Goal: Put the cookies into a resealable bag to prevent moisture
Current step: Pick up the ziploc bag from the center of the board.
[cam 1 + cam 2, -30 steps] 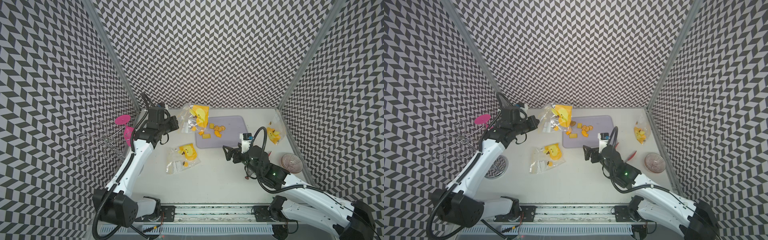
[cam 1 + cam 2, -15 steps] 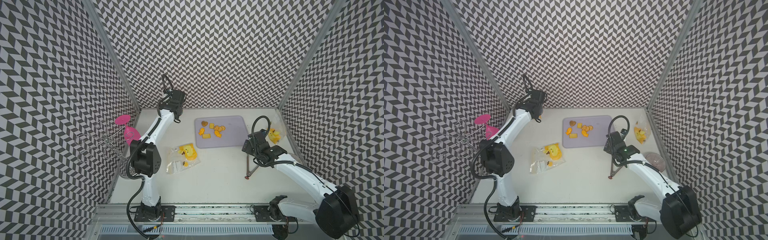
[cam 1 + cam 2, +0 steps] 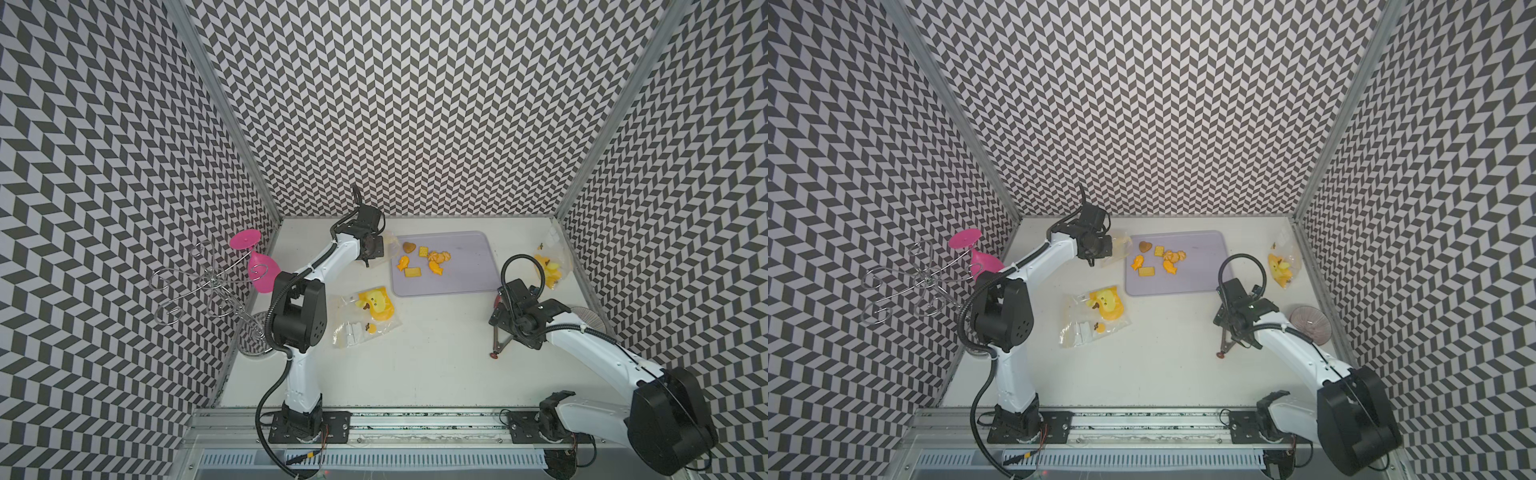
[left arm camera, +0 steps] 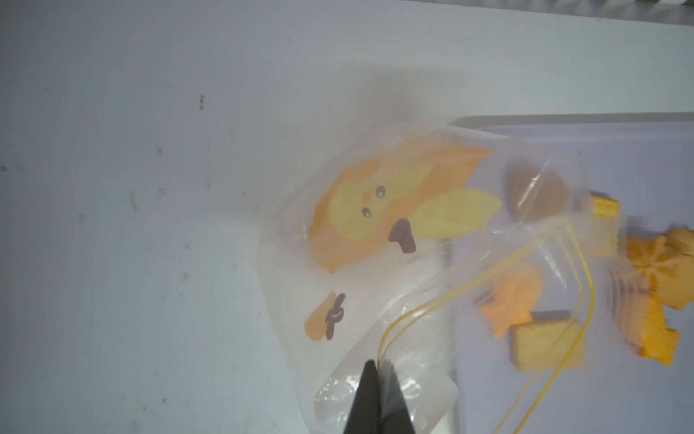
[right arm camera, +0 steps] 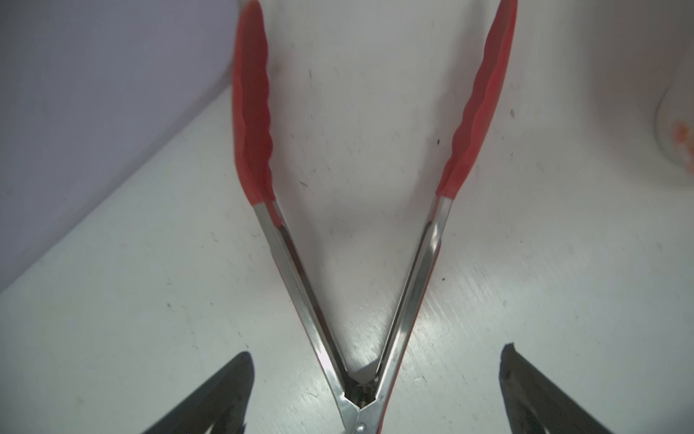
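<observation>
wire rack (image 3: 208, 282) with a pink glass (image 3: 259, 266) stands off the worktop's left edge, clear of the work. near the far left corner, the left gripper (image 4: 377, 366) is pinched tight on the yellow zip strip of a clear bag (image 4: 375, 210). the bag overlaps the left edge of the tray (image 3: 465, 270), likely so its mouth faces the cookies (image 3: 422, 259). these lie on the tray's left half. some show through the film, under it or inside i cannot tell. a second bag (image 3: 368, 311) lies flat mid-worktop.

toward the right edge, the right gripper (image 5: 375, 353) hangs with fingers spread wide astride the tongs (image 5: 308, 300), touching neither arm and seemingly set to grasp them. a third bag (image 3: 550, 266) and a bowl (image 3: 586, 318) sit by the right edge. the bags carry a yellow cartoon print, and no writing is readable.
</observation>
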Motion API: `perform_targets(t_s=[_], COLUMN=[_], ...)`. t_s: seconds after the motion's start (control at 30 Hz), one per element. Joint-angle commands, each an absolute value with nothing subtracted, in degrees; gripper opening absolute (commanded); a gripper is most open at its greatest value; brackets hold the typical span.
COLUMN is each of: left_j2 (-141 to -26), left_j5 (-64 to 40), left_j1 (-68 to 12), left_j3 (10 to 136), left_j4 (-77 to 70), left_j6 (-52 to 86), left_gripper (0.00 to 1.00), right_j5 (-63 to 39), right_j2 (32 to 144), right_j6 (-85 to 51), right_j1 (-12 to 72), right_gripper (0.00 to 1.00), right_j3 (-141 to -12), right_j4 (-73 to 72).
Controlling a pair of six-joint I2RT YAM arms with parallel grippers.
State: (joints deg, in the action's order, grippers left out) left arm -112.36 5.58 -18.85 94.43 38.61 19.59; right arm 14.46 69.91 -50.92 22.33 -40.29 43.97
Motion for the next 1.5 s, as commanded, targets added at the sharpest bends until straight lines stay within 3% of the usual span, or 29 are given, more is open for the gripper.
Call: perform_targets(t_s=[0.0, 0.4, 0.6, 0.77, 0.93, 1.03, 1.47], left_j2=[-109.3, -107.6, -104.8, -98.9, -95.5, -95.4, -104.1], left_j5=[-4.0, -6.9, -3.7, 12.3, 42.2, 49.5, 29.1], left_j1=[-17.8, -16.3, -14.5, -10.1, -8.3, -8.4, -19.0], left_j3=[91.7, 88.3, 87.5, 89.0, 96.5, 97.5, 91.1], left_j4=[31.8, 29.0, 29.8, 36.0, 48.0, 48.1, 41.4], left_j6=[21.2, 22.2, 24.2, 27.6, 30.2, 27.5, 27.3], left_gripper=[0.00, 0.00, 0.00, 0.00, 0.00, 0.00, 0.00], right_j5=[11.6, 12.6, 13.4, 14.3, 14.6, 14.6, 17.9], right_j2=[68.3, 72.1, 74.9, 75.6, 76.5, 77.3, 76.8], right_j6=[-53.5, -55.3, -54.6, -53.9, -53.3, -53.2, -54.5], right_j1=[22.5, 22.6, 22.6, 22.6, 22.6, 22.6, 22.6], right_gripper=[1.00, 1.00, 1.00, 1.00, 1.00, 1.00, 0.85], right_j3=[-39.0, -35.7, -36.1, -36.1, -36.0, -35.9, -32.7], right_j4=[39.2, 33.1, 30.9, 30.1, 29.8, 29.5, 25.1])
